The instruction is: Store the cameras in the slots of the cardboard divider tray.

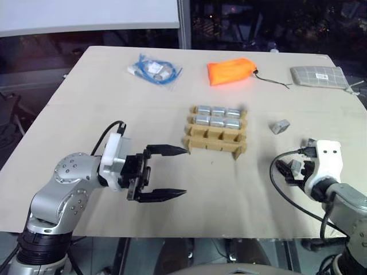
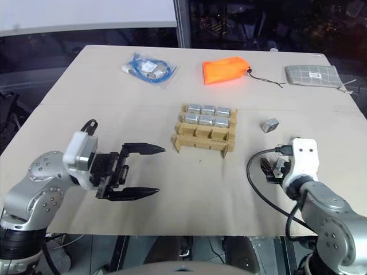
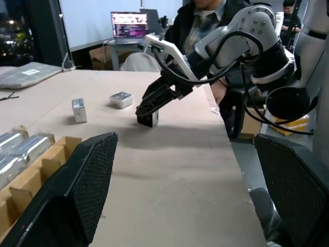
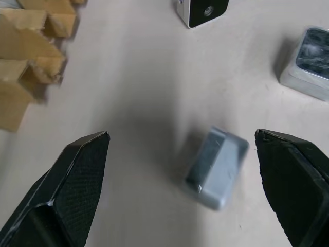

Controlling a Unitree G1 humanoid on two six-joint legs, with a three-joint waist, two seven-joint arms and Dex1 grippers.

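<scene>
The cardboard divider tray [image 1: 213, 142] stands mid-table. Its two back rows hold several silver cameras [image 1: 218, 116], while the front row's slots show bare cardboard. One loose camera [image 1: 280, 126] lies to the tray's right. In the right wrist view, another camera [image 4: 216, 167] lies on the table between the spread fingers of my right gripper [image 4: 181, 136], untouched. Two more cameras [image 4: 203, 10] [image 4: 308, 62] lie beyond it. My left gripper [image 1: 185, 172] hovers open and empty in front of the tray's left end, pointing right.
An orange pouch [image 1: 230, 71], a grey checked pouch [image 1: 318, 77] and a bag of blue cable [image 1: 153, 70] lie along the far side. A person [image 3: 205, 15] sits beyond the table's right edge, with a laptop [image 3: 129, 24] behind.
</scene>
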